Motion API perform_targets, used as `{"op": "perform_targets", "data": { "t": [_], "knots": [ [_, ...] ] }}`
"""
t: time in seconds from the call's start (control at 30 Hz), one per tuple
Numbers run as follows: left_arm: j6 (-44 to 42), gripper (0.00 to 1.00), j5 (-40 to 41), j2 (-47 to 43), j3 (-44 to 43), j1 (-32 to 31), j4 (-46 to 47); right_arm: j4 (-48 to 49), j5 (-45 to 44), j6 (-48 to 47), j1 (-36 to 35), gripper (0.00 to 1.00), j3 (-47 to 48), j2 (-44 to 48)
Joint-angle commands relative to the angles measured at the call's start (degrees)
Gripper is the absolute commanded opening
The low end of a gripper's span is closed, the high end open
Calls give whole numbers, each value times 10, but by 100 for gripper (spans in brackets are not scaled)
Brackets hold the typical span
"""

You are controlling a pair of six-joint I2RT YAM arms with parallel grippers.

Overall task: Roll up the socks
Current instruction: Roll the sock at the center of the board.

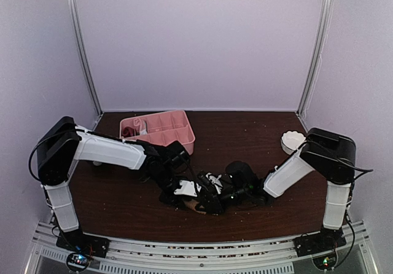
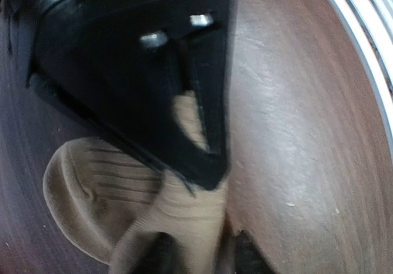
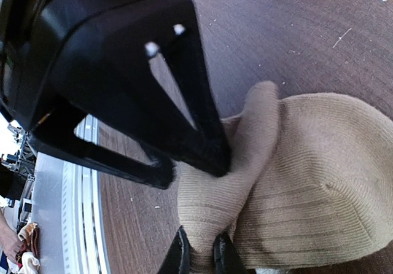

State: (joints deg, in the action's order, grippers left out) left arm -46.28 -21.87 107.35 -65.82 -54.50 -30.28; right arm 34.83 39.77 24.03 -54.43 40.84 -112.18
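The tan socks (image 1: pixel 195 206) lie on the dark wooden tabletop near its front edge, about midway across. From above only a small beige patch of them shows. Seen from the right wrist, the tan socks (image 3: pixel 319 182) are plain beige ribbed knit. One broad part lies spread flat on the wood, and a narrower fold of the same fabric is drawn up over it. From the left wrist, the tan socks (image 2: pixel 92 191) show a rounded end lying flat, with the rest gathered into a raised ridge.

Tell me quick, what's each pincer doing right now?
Left pincer: closing on the ribbed tan-beige fabric sock.
Right pincer: closed, pinching a fold of tan-beige sock fabric too.
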Motion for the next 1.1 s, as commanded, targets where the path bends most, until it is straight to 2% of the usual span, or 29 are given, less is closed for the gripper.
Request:
{"op": "perform_targets", "data": {
  "t": [0.0,0.07,0.17,0.3,0.4,0.43,0.47,0.5,0.53,0.67,0.77,0.83,0.97,1.0,1.07],
  "knots": [
    [-16,19,15,68,-52,0,-40,-187,-48,7,0,2,-46,-52],
    [-9,12,8,90,-70,8,-63,-174,-51,11,0,4,-55,-44],
    [-3,11,-5,94,-76,16,-82,-131,-66,19,0,6,-82,-13],
    [6,10,-50,105,-100,25,-144,-74,-105,15,-3,33,-123,40],
    [15,9,-88,128,-129,29,-207,-39,-145,5,-8,37,-153,90],
    [15,9,-103,136,-139,30,-228,-28,-161,2,-10,41,-162,107],
    [18,9,-112,142,-146,31,-244,-25,-177,-3,-14,47,-170,126],
    [22,9,-119,146,-149,33,-255,-25,-199,-11,-20,87,-177,146],
    [25,9,-122,148,-152,33,-265,-31,-225,-21,-27,99,-184,169],
    [52,9,-124,173,-175,33,-311,-96,-338,-66,-57,100,-190,262],
    [85,9,-111,192,-187,34,-322,-180,-481,-86,-84,100,-176,330],
    [103,9,-104,204,-197,36,-331,-192,-564,-79,-90,100,-186,379],
    [126,8,-114,230,-219,44,-349,-43,-590,-31,-84,100,-291,477],
    [128,8,-113,235,-223,45,-351,-28,-584,-38,-83,100,-302,485],
    [129,8,-110,245,-228,47,-360,-84,-560,-77,-84,100,-280,478]
  ]
}}
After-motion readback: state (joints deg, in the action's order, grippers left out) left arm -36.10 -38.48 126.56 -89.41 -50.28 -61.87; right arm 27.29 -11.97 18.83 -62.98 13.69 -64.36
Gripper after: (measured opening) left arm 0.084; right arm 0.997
